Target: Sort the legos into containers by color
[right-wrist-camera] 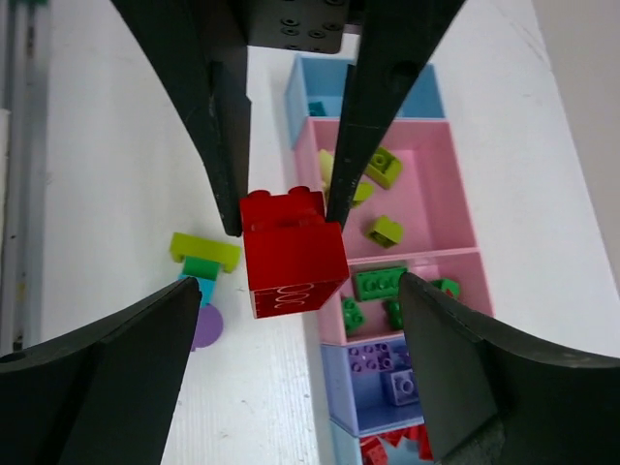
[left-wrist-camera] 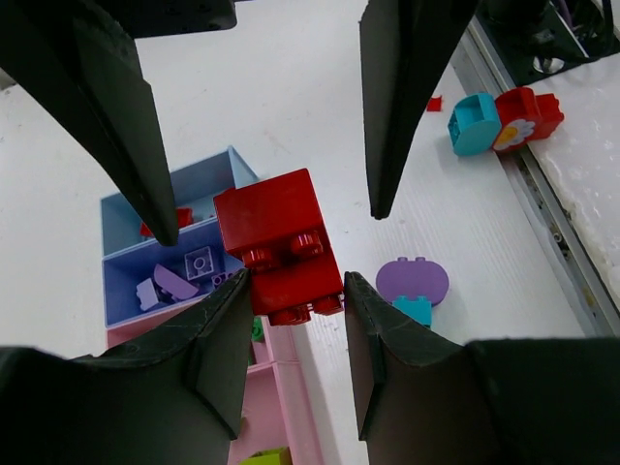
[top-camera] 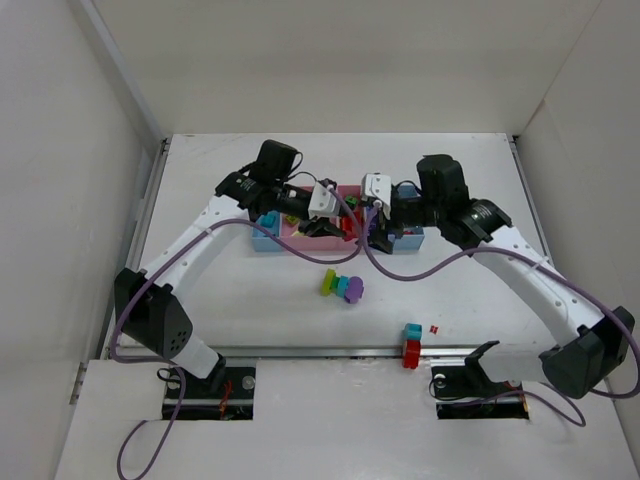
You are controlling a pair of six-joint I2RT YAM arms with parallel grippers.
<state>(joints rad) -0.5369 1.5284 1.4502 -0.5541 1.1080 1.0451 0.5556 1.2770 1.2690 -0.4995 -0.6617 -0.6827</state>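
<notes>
A red lego brick (left-wrist-camera: 276,228) hangs above the table just in front of the containers (top-camera: 262,243), and my left gripper (left-wrist-camera: 295,281) is shut on it. My right gripper (right-wrist-camera: 300,286) faces it from the other side. Its jaws stand wide open on either side of the red brick (right-wrist-camera: 291,257) without touching it. The containers (right-wrist-camera: 455,208) form a row of joined bins. Lime legos (right-wrist-camera: 385,231) lie in the wide pink bin, green ones (right-wrist-camera: 380,282) in the narrow pink bin, purple ones (right-wrist-camera: 383,363) in the purple-blue bin and red ones (right-wrist-camera: 383,450) in the light blue end bin.
A loose cluster of lime, green, cyan and purple legos (top-camera: 342,287) lies on the table in front of the bins. A cyan and a red brick (top-camera: 411,345) sit at the table's near edge, with a tiny red piece (top-camera: 433,328) beside them. White walls enclose the table.
</notes>
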